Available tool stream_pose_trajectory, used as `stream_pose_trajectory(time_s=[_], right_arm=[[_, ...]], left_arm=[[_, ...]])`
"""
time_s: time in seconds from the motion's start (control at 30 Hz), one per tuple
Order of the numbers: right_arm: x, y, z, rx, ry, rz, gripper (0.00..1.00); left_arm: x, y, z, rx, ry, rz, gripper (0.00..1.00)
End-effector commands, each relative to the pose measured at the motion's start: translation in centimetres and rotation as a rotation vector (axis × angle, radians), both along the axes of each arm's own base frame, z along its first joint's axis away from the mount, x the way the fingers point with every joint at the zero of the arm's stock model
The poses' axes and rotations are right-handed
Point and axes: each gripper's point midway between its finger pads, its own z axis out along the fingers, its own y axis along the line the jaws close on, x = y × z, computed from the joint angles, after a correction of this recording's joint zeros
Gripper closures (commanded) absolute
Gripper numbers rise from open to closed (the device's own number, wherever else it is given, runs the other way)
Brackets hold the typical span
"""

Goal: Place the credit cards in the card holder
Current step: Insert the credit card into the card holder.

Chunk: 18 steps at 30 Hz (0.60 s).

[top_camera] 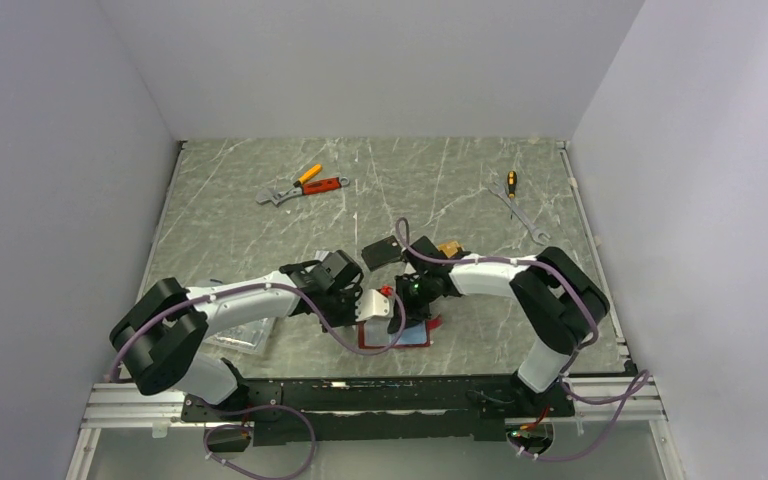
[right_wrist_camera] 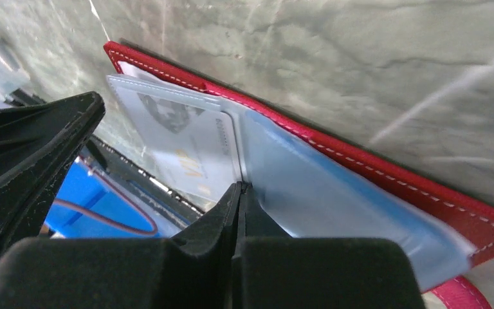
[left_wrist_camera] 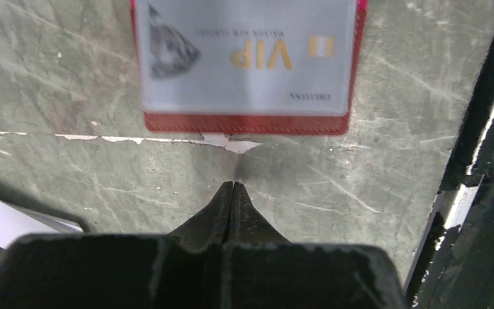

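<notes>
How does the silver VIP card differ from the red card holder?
The card is silver-white with gold lettering; the card holder is red with stitched edges. The card is slightly smaller, so the card holder's rim shows around it. The card lies over the card holder, which lies open on the table. Both are flat rectangles.
</notes>
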Motion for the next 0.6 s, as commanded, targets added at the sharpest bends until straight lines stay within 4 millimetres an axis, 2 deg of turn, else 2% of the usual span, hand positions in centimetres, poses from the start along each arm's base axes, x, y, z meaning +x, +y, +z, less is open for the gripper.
stream_pose_trajectory(time_s=[0.0, 0.23, 0.4, 0.47, 0.5, 0.57], right_arm=[[0.2, 1.1, -0.5, -0.008, 0.003, 0.0, 1.0], [1.8, 2.6, 1.5, 0.019, -0.05, 0.007, 1.0], [2.8, 2.1, 3.6, 0.046, -0.081, -0.011, 1.0], [4.4, 0.9, 5.1, 0.041, -0.132, -0.038, 0.91], [5.4, 0.2, 5.9, 0.037, -0.162, -0.056, 0.81], [7.9, -1.5, 7.3, 0.033, -0.21, -0.109, 0.66]], left_arm=[[0.1, -1.4, 1.4, -0.065, 0.0, -0.033, 1.0], [2.0, -1.5, 3.4, -0.094, -0.032, -0.001, 1.0], [4.5, 0.2, 5.4, -0.122, -0.05, 0.089, 1.0], [5.8, 0.6, 6.9, -0.145, -0.072, 0.124, 1.0], [6.4, 0.7, 7.8, -0.156, -0.089, 0.138, 1.0], [8.2, 1.1, 9.4, -0.163, -0.15, 0.184, 0.99]])
